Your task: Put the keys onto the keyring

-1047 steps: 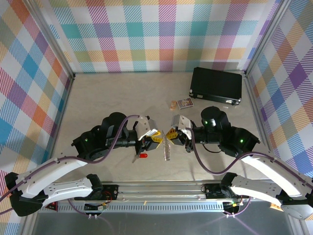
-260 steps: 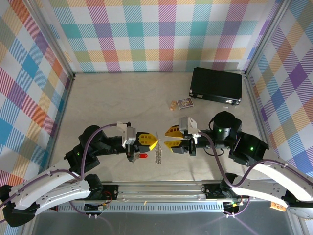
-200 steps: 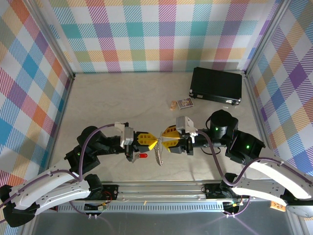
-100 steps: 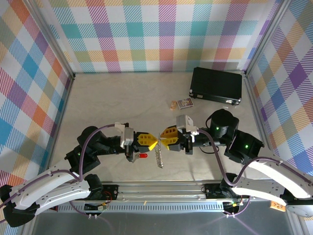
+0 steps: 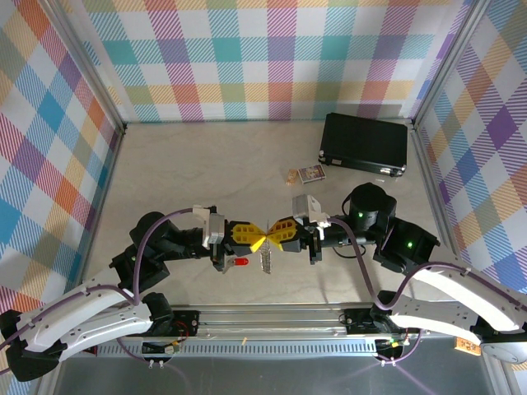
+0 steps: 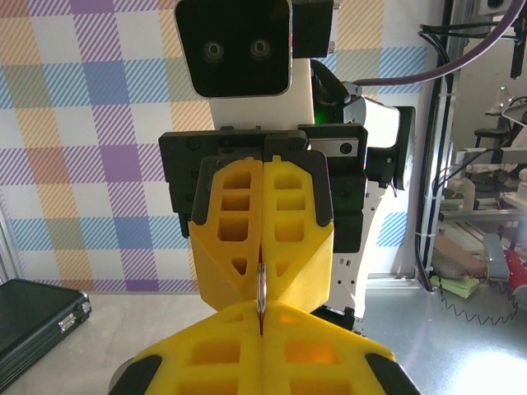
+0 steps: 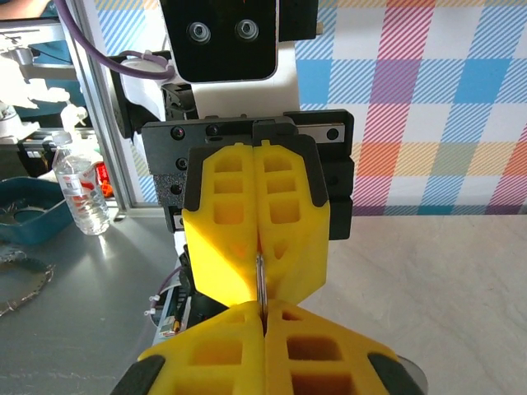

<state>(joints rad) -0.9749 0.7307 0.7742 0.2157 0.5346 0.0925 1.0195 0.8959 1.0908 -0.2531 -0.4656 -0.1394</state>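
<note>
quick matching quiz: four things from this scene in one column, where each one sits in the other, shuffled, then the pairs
Things:
1. keyring
2. key's red tag
3. black case
4. printed card

Places:
A. flat in the far right corner of the table
B. pinched where the left gripper and right gripper meet
C. on the table just left of the black case
D. just on the near side of the left gripper

Pairs: 1-B, 2-D, 3-A, 4-C

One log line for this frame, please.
left gripper: shut on silver-grey metal oval keyring | right gripper: shut on keyring, tips meeting | red-tagged grey metal key: ungripped
</note>
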